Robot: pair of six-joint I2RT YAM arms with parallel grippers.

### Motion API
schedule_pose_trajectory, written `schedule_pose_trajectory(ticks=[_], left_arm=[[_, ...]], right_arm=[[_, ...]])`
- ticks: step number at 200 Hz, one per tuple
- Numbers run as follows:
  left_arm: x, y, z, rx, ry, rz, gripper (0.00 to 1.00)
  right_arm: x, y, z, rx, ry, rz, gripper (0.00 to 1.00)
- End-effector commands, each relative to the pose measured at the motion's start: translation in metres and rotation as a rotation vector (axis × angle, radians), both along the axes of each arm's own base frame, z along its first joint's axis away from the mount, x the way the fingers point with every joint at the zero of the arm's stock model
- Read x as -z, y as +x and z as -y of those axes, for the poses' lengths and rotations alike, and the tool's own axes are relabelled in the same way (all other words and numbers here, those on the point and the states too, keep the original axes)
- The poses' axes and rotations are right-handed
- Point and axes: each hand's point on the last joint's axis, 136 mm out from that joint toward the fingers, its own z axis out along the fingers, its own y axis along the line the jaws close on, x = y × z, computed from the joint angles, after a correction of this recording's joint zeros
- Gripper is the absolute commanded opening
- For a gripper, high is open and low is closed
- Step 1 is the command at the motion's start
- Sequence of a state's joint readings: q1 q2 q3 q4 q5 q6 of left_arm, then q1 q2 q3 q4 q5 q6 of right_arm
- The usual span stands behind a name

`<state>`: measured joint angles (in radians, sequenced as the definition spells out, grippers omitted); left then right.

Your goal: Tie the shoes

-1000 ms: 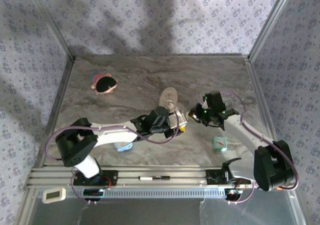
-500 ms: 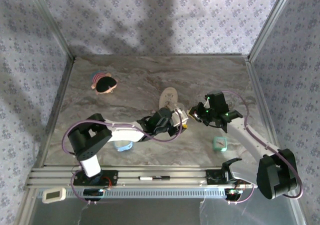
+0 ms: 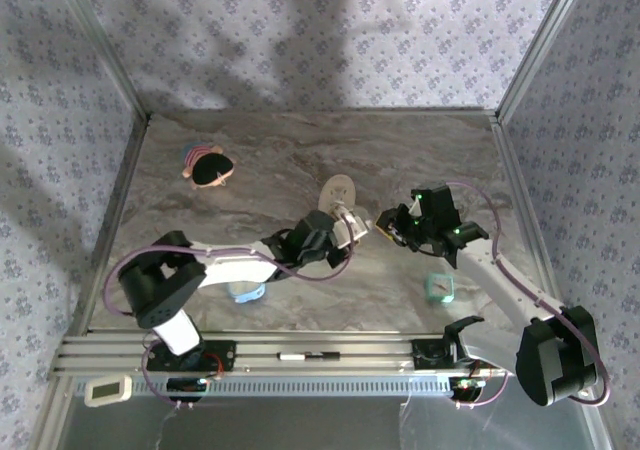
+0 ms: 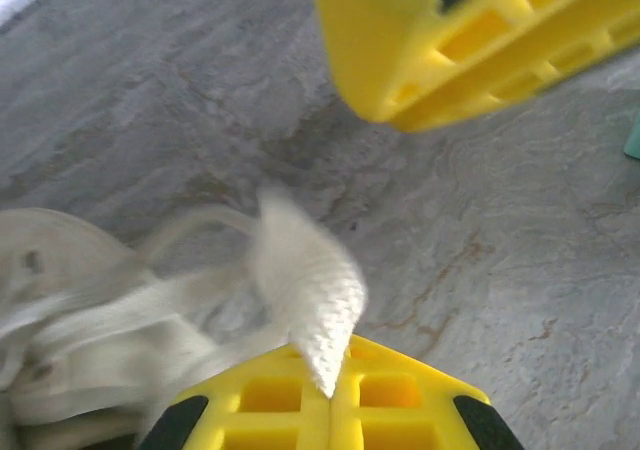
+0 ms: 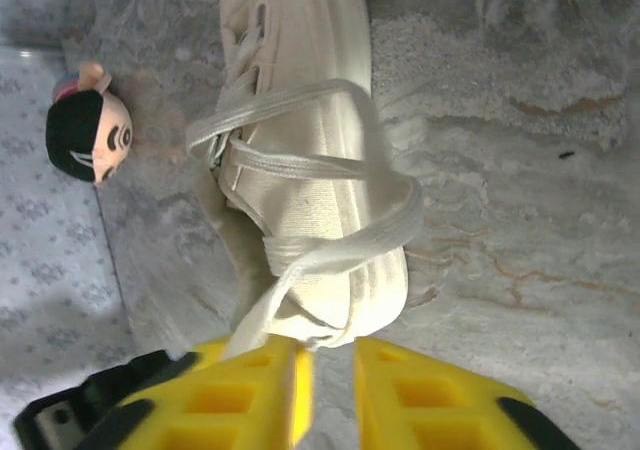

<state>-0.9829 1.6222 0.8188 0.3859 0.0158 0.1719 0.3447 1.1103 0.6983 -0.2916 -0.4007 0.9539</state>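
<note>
**At mid-desk, two claws close on the laces of one shoe**

The shoe [image 3: 337, 196] lies near the middle of the desk [image 3: 300, 145]. The left claw [image 3: 349, 232] is just on its near side and the right claw [image 3: 388, 222] is just to its right, so each arm can reach a lace without crossing the other.

In the left wrist view the left claw is shut. Its two yellow fingers meet at the bottom. A lace [image 4: 305, 280] is pinched between their tips. That looks like a claw gripping the lace to pull it.

In the right wrist view the right claw's fingers [image 5: 250, 390] stand close, with a slim gap between them, aimed at the end of the shoe. A flat strand [image 5: 300, 255] runs down from the crossed loops to the tip of one finger. I cannot tell whether this claw is pinching that strand.

No bow shows, so the knot is probably at an early stage.

A doll's head [image 3: 207, 166] rests well apart at the far left, away from the work. A small teal box [image 3: 438, 287] lies near the right arm.
</note>
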Motion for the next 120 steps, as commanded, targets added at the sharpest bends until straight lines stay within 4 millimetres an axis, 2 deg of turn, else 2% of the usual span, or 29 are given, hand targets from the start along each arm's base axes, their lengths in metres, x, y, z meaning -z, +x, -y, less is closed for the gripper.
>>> schedule_pose_trajectory(ticks=[1, 28, 57, 75, 101, 120], left_arm=[[-0.008, -0.003, -0.015, 0.106, 0.045, 0.008, 0.0], [-0.003, -0.001, -0.023, 0.201, 0.079, 0.053, 0.0], [-0.008, 0.001, -0.019, 0.298, 0.069, 0.043, 0.0], [-0.011, 0.001, -0.013, 0.356, 0.08, 0.081, 0.0], [-0.009, -0.004, -0.01, 0.476, 0.136, 0.165, 0.0], [-0.011, 0.0, -0.009, 0.502, 0.163, 0.202, 0.0]], right_arm=[[0.005, -0.009, 0.008, -0.044, -0.057, -0.009, 0.42], [-0.005, -0.009, 0.027, -0.054, -0.092, 0.012, 0.57], [-0.004, 0.014, 0.047, 0.003, -0.064, 0.046, 0.58], [0.007, 0.033, 0.042, -0.005, -0.042, 0.038, 0.59], [0.027, 0.054, 0.025, -0.046, -0.015, 0.006, 0.61], [0.041, 0.067, 0.014, -0.07, -0.008, -0.004, 0.61]])
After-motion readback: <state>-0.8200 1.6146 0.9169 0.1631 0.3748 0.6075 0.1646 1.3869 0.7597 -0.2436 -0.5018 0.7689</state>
